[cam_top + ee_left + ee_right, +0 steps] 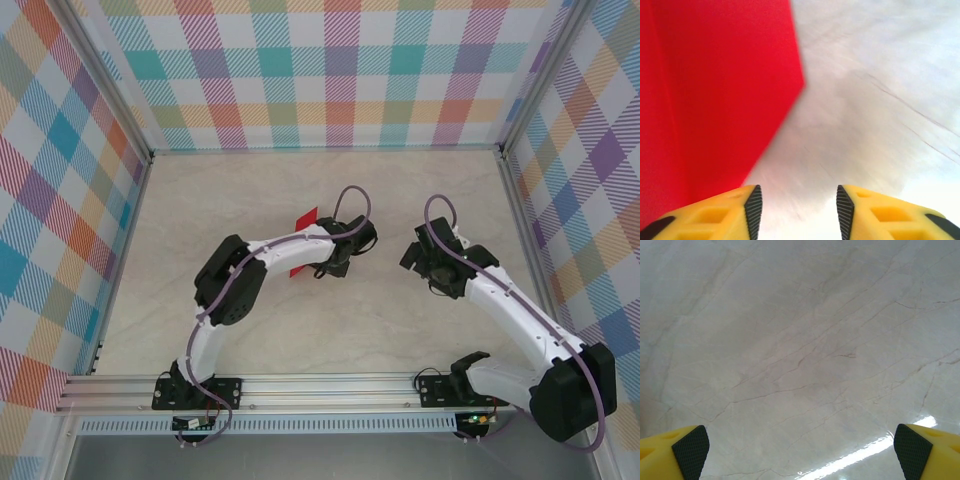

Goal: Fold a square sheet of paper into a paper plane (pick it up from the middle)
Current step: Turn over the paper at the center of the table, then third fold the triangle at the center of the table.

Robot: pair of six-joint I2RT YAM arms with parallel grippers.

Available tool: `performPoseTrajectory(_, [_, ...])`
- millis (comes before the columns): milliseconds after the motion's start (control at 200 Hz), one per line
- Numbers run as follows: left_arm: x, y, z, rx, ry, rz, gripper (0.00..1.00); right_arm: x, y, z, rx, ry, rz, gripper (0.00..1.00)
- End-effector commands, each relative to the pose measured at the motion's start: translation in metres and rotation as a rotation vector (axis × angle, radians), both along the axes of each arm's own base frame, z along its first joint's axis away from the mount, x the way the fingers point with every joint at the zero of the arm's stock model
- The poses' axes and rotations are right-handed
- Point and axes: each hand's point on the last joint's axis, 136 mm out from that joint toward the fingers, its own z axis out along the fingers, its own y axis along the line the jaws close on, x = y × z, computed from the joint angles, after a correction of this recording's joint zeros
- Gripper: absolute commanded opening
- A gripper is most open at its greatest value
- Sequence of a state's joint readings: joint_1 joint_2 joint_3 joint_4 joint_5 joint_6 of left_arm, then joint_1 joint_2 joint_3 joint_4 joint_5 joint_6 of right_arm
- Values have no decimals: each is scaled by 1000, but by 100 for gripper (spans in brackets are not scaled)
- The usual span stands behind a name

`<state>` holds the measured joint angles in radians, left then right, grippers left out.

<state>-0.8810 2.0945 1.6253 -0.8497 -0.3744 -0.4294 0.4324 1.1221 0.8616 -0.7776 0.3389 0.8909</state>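
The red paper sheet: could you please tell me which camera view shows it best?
The left wrist view: the red paper sheet lies close up across the left of the frame, one corner plain against the table, though cropped. The top external view gives two small red bits poking out either side of the left arm.

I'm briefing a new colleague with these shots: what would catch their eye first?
The bright red paper on the pale table, partly under the left arm, stands out first; the wrist view shows it close beside the open left claw. Next come the loud checked walls round the table.
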Motion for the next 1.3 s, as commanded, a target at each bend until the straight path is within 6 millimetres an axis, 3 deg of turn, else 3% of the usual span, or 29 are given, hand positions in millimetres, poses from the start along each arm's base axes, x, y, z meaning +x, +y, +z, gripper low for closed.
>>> performPoseTrajectory(0, [-21, -35, 57, -311, 41, -20, 54, 19, 16, 16, 32, -44, 73, 98])
performPoseTrajectory(175, [-23, -24, 96, -518, 51, 18, 64, 41, 47, 23, 98, -45, 189, 97])
performPoseTrajectory(275, [-17, 1, 107, -611, 34, 92, 73, 57, 76, 29, 178, -56, 293, 96])
performPoseTrajectory(345, [-8, 33, 107, -621, -10, 184, 83, 68, 101, 32, 230, -69, 364, 95])
performPoseTrajectory(475, [1, 97, 89, -607, -44, 377, 91, 84, 163, 33, 279, -68, 525, 91])
performPoseTrajectory(610, [-2, 142, 65, -585, -26, 509, 96, 101, 226, 24, 297, -47, 640, 90])
performPoseTrajectory(780, [-10, 179, 40, -550, -3, 635, 100, 129, 288, 4, 330, -28, 715, 90])
performPoseTrajectory(910, [-14, 184, 29, -588, 25, 665, 100, 143, 322, -15, 385, 14, 776, 86])
performPoseTrajectory(1070, [-17, 190, 27, -583, 19, 678, 100, 151, 333, -43, 373, 86, 762, 85])
performPoseTrajectory(1295, [-16, 186, 31, -618, 7, 660, 100, 154, 317, -78, 276, 161, 696, 86])
